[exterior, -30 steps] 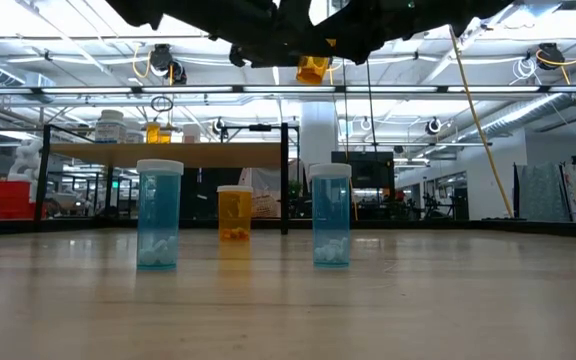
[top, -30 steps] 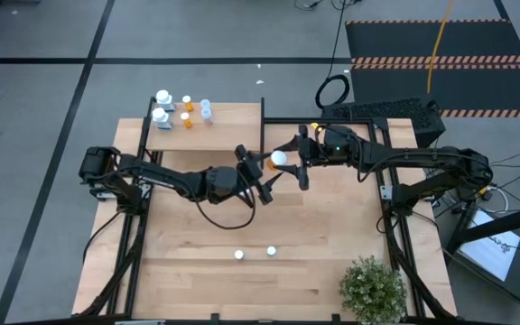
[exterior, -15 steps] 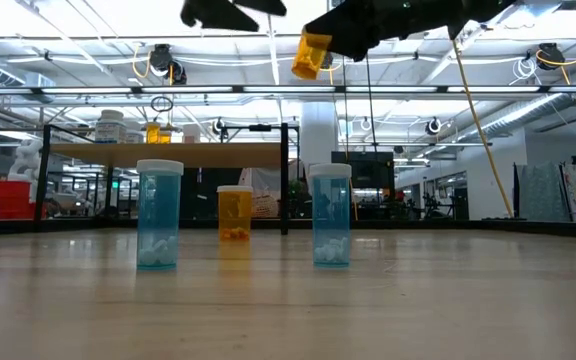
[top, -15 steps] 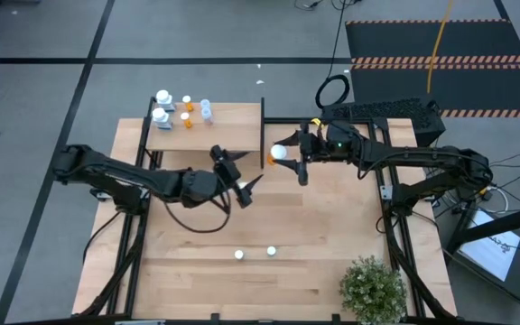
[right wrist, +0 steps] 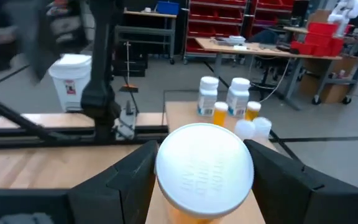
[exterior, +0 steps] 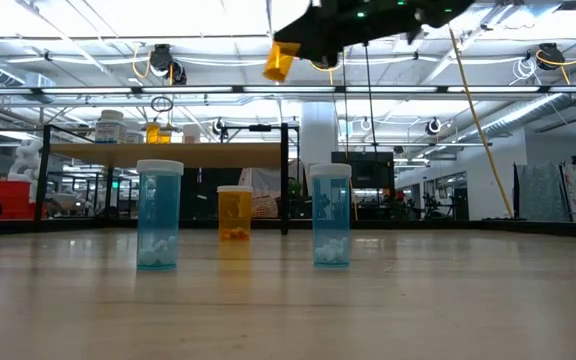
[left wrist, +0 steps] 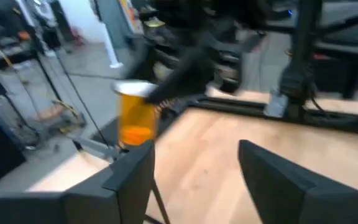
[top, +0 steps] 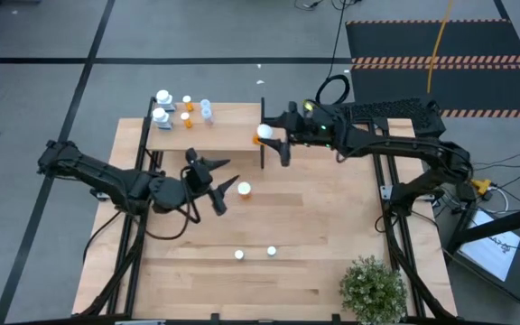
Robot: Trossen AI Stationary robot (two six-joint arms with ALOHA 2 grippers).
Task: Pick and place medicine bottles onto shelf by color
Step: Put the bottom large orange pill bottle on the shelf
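Note:
An orange bottle with a white cap [top: 264, 132] hangs in my right gripper [top: 269, 137], close to the black upright panel [top: 262, 149] at the shelf's right end. The shelf [top: 219, 134] carries several bottles, white [top: 162, 115], orange [top: 186, 117] and pale clear [top: 206, 109]. My left gripper [top: 227, 175] is open over the table's middle left with nothing between its fingers [left wrist: 129, 177]. Beside it another orange bottle [top: 243, 189] stands on the table. Two blue bottles [exterior: 159, 214] [exterior: 330, 214] stand upright nearer the front edge. My right gripper pinches the orange bottle between its two fingers [right wrist: 114, 180], on the body just under the white cap [right wrist: 205, 163]. The fingers come level from the table's right side. The bottle [exterior: 280, 60] is lifted well clear of the table, cap upward and somewhat tilted.
A green potted plant [top: 373, 289] stands at the table's near right corner. The black frame rails run along both table sides [top: 395, 226]. The standing orange bottle is between the blue bottles and the shelf.
My left gripper has drawn back from the held orange bottle toward the table's left edge, uncovering the orange bottle that stands on the table. My right gripper has carried its orange bottle toward the far left, up to the shelf's upright panel, and the bottle has tipped a little.

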